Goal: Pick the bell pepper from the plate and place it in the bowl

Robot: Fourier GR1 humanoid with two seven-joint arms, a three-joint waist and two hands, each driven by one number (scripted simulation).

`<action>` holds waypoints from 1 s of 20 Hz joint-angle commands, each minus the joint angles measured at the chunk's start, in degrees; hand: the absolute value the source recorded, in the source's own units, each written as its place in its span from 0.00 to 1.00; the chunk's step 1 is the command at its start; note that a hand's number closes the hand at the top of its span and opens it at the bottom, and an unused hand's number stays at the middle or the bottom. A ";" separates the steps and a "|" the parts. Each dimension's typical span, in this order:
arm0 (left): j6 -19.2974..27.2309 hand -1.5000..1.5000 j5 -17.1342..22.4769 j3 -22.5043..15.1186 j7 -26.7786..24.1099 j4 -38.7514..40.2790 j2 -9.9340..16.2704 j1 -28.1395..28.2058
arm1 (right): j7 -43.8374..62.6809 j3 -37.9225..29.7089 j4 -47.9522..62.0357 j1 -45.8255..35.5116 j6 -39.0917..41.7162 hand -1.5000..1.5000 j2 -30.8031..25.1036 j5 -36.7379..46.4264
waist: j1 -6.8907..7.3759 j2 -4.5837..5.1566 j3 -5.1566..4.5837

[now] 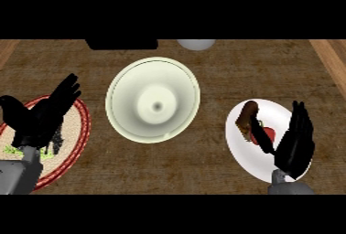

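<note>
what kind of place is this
Likely a kitchen counter set for a meal: a wooden top holds a pale bowl, a white plate with a red bell pepper, and a red-rimmed plate.

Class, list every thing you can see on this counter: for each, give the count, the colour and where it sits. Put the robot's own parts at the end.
bowl: one, pale cream, centre of the counter.
white plate: one, white, right of the bowl.
bell pepper: one, red, on the white plate, beside the right hand's thumb.
brown item: one, brown, on the white plate's upper part; what it is cannot be told.
red-rimmed plate: one, tan with a red rim, left side, partly hidden by the left hand; green bits on it.
dark object: one, black, top edge.
grey round object: one, pale grey, top edge.
counter: one, brown wood.
left hand: one, black, open, over the red-rimmed plate.
right hand: one, black, open, over the white plate.
</note>
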 commanded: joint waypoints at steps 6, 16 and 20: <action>-0.61 0.50 0.27 -0.70 2.19 -0.39 -0.31 -2.24 | 28.62 0.65 -4.26 -11.45 31.98 0.00 4.35 18.26 | 1.46 0.05 0.47; -2.09 0.50 0.16 0.00 0.16 1.20 -1.23 -1.96 | 53.94 6.71 -9.48 -25.35 63.53 0.00 4.45 13.37 | 1.27 0.02 0.85; -3.44 0.50 1.37 0.80 1.01 0.41 -0.80 -1.51 | 57.80 5.11 -3.34 -29.33 61.32 0.00 4.45 11.58 | 2.32 0.32 0.91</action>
